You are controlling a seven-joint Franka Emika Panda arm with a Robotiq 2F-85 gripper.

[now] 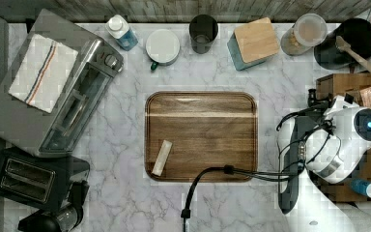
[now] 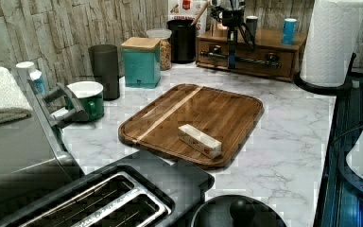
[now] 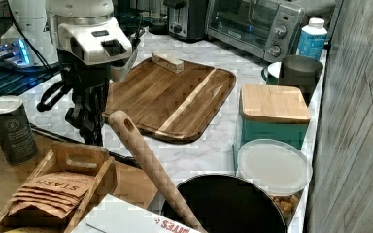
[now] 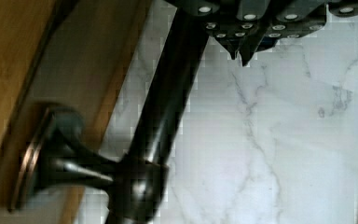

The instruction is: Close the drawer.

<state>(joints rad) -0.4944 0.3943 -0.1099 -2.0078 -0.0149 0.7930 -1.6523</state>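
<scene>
I see the medium-brown wooden drawer (image 2: 246, 56) at the counter's far end in the left view, its dark metal bar handle (image 2: 250, 60) crossed by my black gripper (image 2: 231, 56). Claw state: almost closed.

"STASH" is printed on the brown tea packets (image 3: 48, 191) standing in the wooden caddy (image 3: 80, 158) at about seven o'clock in the right view. Red letters ending in "ITES" show on the white box (image 3: 126, 218) at six o'clock in the right view. The lettering on the dark tin (image 3: 12, 128) is too small to read.
</scene>
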